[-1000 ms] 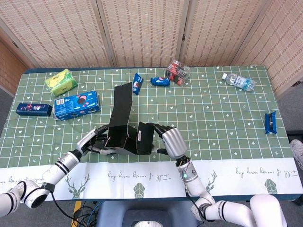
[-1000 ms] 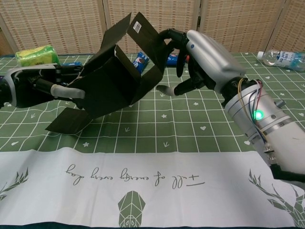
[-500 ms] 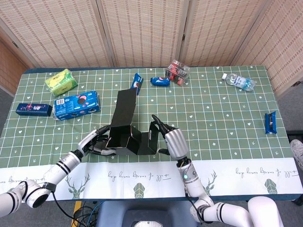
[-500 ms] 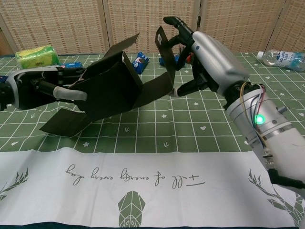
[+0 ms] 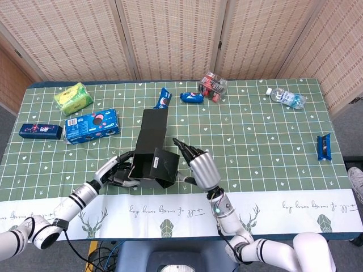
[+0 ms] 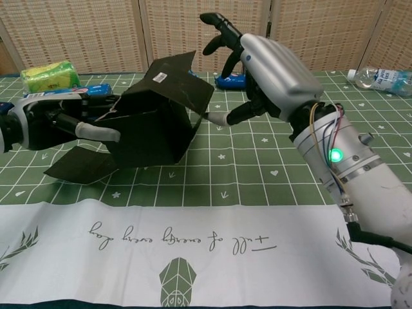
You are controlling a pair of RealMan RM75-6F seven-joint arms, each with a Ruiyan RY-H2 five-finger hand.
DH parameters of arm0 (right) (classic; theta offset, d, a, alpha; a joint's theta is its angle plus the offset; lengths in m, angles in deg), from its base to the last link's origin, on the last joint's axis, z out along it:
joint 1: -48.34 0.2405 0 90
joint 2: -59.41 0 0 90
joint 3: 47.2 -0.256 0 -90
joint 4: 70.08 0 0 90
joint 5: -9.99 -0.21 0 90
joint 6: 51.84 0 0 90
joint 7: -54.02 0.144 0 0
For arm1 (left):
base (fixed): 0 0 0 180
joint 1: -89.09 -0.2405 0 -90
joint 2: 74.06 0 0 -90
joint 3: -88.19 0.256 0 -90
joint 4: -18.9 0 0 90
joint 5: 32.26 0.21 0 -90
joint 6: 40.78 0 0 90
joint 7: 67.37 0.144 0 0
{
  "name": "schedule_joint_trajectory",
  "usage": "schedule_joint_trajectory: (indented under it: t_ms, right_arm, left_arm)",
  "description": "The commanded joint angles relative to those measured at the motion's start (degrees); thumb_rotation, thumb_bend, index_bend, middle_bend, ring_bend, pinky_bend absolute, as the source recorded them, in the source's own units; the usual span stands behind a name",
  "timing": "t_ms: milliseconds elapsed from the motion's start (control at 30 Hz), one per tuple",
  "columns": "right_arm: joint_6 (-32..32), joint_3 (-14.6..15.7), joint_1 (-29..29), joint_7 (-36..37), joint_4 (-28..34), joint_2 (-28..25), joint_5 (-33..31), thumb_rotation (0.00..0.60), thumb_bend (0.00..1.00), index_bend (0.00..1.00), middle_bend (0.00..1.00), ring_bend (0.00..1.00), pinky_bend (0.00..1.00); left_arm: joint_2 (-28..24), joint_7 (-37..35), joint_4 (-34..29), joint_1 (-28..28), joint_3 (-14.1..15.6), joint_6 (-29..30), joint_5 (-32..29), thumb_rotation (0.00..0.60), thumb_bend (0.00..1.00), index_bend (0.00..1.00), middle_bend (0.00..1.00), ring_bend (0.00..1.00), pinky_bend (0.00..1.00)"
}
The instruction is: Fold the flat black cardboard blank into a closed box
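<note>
The black cardboard box [image 5: 154, 161] lies partly folded near the table's front edge, and one long flap [image 5: 155, 126] stretches away from it toward the back. In the chest view the box [image 6: 151, 119] has a flap with a white label folded over its top. My left hand [image 5: 116, 171] grips the box from the left side [image 6: 61, 121], with a loose flap lying on the cloth under it. My right hand [image 5: 198, 168] stands just right of the box with its fingers spread upward [image 6: 267, 64]. Its thumb reaches toward the box's right edge, and it holds nothing.
Snacks lie around the back: a green packet [image 5: 74, 97], a blue biscuit box [image 5: 91, 125], a dark blue box [image 5: 39, 131], two blue packets [image 5: 164, 97], a red pack [image 5: 212, 85], a water bottle [image 5: 285, 97]. Another blue packet [image 5: 323, 146] lies at the right edge.
The side flap that my right hand held upright now lies folded over the box. That hand has let go and spread its fingers. The box has settled lower in my left hand.
</note>
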State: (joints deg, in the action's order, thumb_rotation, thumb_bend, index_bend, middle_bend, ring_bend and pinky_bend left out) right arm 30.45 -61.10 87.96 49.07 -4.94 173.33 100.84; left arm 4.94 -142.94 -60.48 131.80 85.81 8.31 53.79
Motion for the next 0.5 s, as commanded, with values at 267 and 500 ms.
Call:
schedule_joint_trajectory:
  t_ms: [267, 500]
  right_arm:
    - [-2.7, 2.8, 2.1, -3.1, -3.5, -0.7, 3.0, 0.6, 0.16, 0.0, 0.24, 0.4, 0.61]
    - [-4.2, 4.2, 3.5, -2.6, -7.7, 0.7, 4.1, 0.6, 0.16, 0.0, 0.24, 0.4, 0.61]
  left_arm:
    - [1.7, 0.5, 0.9, 0.0, 0.7, -0.4, 0.7, 0.6, 0.17, 0.19, 0.17, 0.47, 0.46]
    - [3.0, 1.3, 2.5, -0.5, 1.5, 0.4, 1.5, 0.6, 0.17, 0.19, 0.17, 0.46, 0.46]
